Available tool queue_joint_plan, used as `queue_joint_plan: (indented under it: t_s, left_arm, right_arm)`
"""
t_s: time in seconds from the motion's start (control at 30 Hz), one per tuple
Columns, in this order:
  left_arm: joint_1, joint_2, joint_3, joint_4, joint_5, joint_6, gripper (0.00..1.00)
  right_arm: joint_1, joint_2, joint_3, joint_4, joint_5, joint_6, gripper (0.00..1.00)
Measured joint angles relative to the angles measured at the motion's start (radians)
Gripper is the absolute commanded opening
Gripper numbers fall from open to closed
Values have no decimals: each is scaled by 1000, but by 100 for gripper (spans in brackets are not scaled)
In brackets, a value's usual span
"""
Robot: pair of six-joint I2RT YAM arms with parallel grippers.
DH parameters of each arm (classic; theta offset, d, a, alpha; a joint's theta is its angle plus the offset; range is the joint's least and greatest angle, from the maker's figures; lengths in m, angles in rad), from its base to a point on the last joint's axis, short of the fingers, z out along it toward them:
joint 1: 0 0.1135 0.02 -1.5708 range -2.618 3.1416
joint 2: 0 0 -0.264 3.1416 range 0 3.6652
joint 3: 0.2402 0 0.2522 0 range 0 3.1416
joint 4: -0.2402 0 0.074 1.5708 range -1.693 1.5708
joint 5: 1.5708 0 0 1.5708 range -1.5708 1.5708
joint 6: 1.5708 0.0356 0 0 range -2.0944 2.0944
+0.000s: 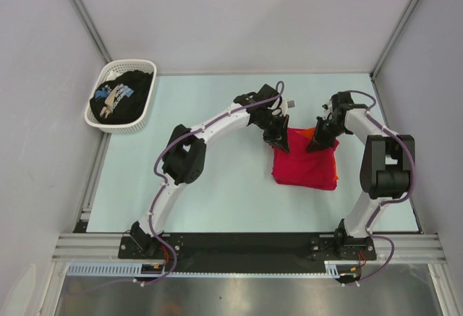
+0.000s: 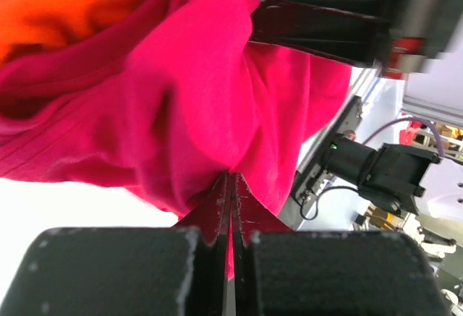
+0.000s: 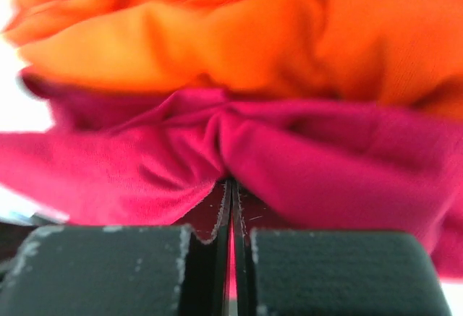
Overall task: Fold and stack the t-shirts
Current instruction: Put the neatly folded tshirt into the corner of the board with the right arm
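**Ana:** Where is the red t-shirt?

**Me:** It is on the table, a bit right of the middle, between my two arms.

**Ana:** Do you have it?

**Me:** Yes. My left gripper is pinched tight on its far left corner. My right gripper is pinched tight on its far right corner. The held edge runs side to side. The rest of the shirt lies toward me from the jaws.

**Ana:** What is it like?

**Me:** Soft and floppy, and it bunches into wrinkles at each pinch. The orange t-shirt peeks out just past it, touching. The black t-shirt sits crumpled in the white basket, well away on the left.
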Motion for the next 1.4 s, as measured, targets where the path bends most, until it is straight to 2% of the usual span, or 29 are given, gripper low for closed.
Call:
queue_joint_plan:
  t_s: [0.23, 0.67, 0.73, 0.77, 0.8, 0.83, 0.87, 0.9, 0.97, 1.0, 1.03, 1.2, 1.3, 1.4]
  left_arm:
    - [28, 31, -28, 13, -29, 0, 0]
    - [98, 79, -46, 6, -58, 4, 0]
    - [98, 74, -83, 10, -58, 18, 1]
    - [98, 70, -97, 8, -59, 20, 5]
    - [98, 64, -116, 7, -61, 26, 12]
    - [99, 54, -134, 5, -64, 30, 26]
    - [99, 40, -151, 3, -71, 38, 30]
    - [101, 24, -167, 3, -76, 48, 36]
    - [105, -25, -199, -2, -83, 59, 82]
    - [107, -55, -211, -1, -84, 69, 99]
    - [111, -85, -217, -1, -86, 76, 100]
    - [143, -220, -223, 18, -89, 81, 100]
    - [163, -269, -261, 51, -74, 80, 100]
    - [175, -269, -311, 64, -66, 79, 99]
  right_arm:
    - [37, 89, 10, 40, 92, 18, 0]
    - [71, 231, 235, -135, 185, 1, 1]
    - [75, 228, 246, -133, 218, -5, 22]
    - [76, 221, 247, -126, 235, -9, 38]
    - [75, 209, 247, -117, 255, -16, 46]
    - [72, 193, 246, -105, 277, -19, 51]
    - [68, 171, 245, -92, 293, -21, 57]
    - [60, 139, 239, -74, 307, -29, 71]
    - [26, 53, 232, -51, 314, -35, 79]
    - [-5, -8, 226, -37, 305, -45, 91]
    - [-43, -66, 222, -30, 297, -48, 99]
    - [-245, -304, 167, -16, 248, -49, 100]
    - [-274, -380, 50, -30, 226, -51, 100]
    - [-297, -381, -93, -55, 168, -55, 100]
